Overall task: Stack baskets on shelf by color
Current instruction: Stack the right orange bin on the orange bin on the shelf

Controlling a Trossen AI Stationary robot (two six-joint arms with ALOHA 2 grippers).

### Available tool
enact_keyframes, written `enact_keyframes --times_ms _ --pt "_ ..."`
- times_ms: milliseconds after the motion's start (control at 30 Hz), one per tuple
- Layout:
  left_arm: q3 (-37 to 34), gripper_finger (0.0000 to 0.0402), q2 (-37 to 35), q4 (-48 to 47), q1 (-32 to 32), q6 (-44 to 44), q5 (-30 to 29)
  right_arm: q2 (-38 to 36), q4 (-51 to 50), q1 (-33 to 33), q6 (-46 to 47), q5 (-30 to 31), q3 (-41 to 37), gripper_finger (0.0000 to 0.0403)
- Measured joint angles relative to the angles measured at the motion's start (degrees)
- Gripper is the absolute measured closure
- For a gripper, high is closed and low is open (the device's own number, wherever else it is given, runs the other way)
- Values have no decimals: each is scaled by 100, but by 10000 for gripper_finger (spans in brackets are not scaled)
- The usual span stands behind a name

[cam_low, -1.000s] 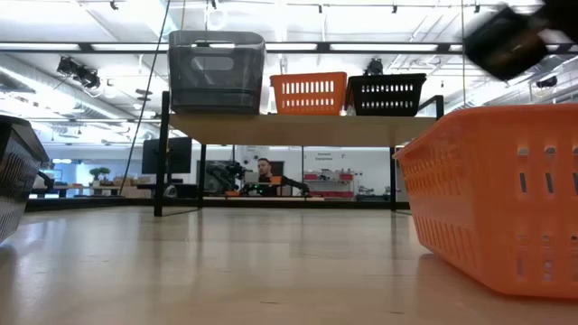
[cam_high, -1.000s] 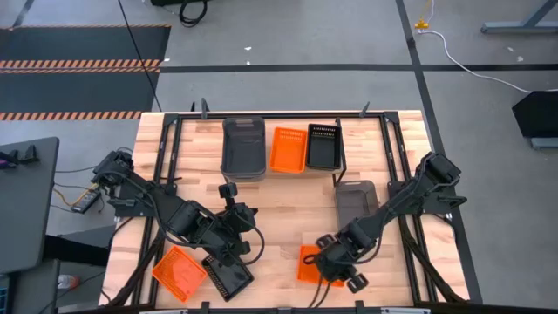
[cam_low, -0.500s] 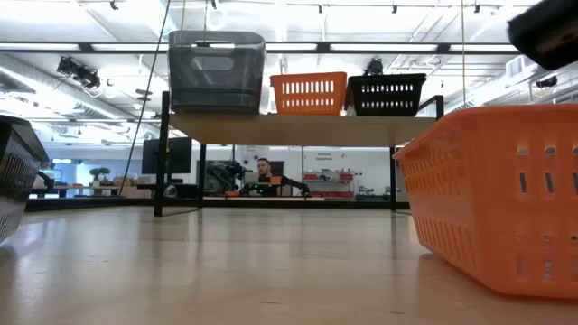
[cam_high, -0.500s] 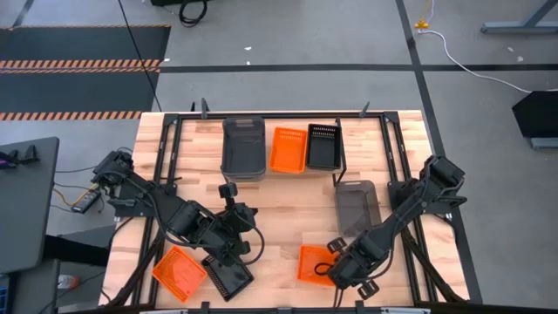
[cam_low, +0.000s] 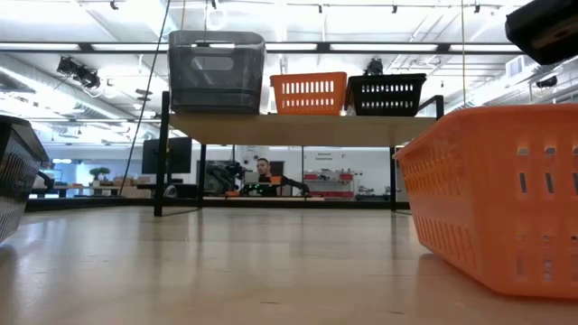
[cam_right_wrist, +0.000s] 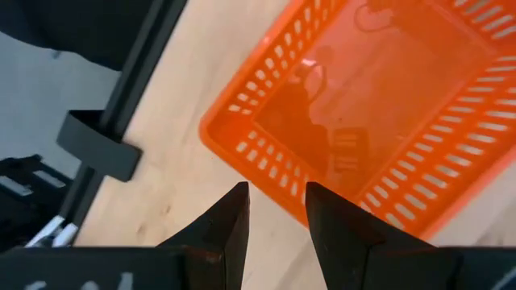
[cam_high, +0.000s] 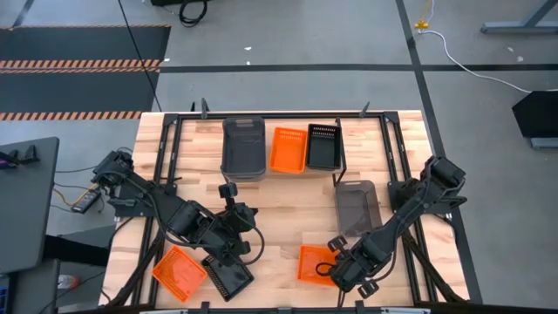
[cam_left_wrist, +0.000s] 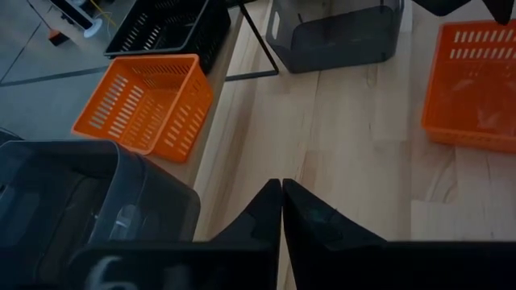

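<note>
We see a pale blond wood tabletop [cam_high: 279,205] with visible plank grain, framed by black rails. Just beside the dark right end effector [cam_right_wrist: 274,201] lies a bright orange basket [cam_high: 312,263] with slotted mesh walls. Near the black left end effector [cam_left_wrist: 280,189] are a second orange mesh basket [cam_high: 180,271] and a black mesh one [cam_high: 231,279]. On the light wooden shelf [cam_low: 298,129] with thin black legs, we see a solid smoky grey basket [cam_low: 217,72], an orange slotted one [cam_low: 309,93] and a black slotted one [cam_low: 386,94]. Another grey basket [cam_high: 356,207] sits on the table by the right arm.
</note>
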Motion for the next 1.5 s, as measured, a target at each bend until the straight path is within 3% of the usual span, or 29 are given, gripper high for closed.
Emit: enact_keyframes --times_ms 200,633,833,1133,1233,1500 --pt "0 384 0 40 0 7 0 -4 211 85 189 157 -119 273" --pt "2 384 0 90 0 48 0 -4 1618 92 1494 90 -1213 263" --pt "2 381 0 93 0 48 0 -9 1898 -25 1567 94 -1190 214" --pt "2 382 0 93 2 50 0 -13 1852 -223 1549 94 -461 121" --pt "2 385 0 93 0 50 0 -17 1464 -259 1544 92 -170 102" --pt "2 378 0 92 2 48 0 -20 -1008 -108 1193 -239 129 101"
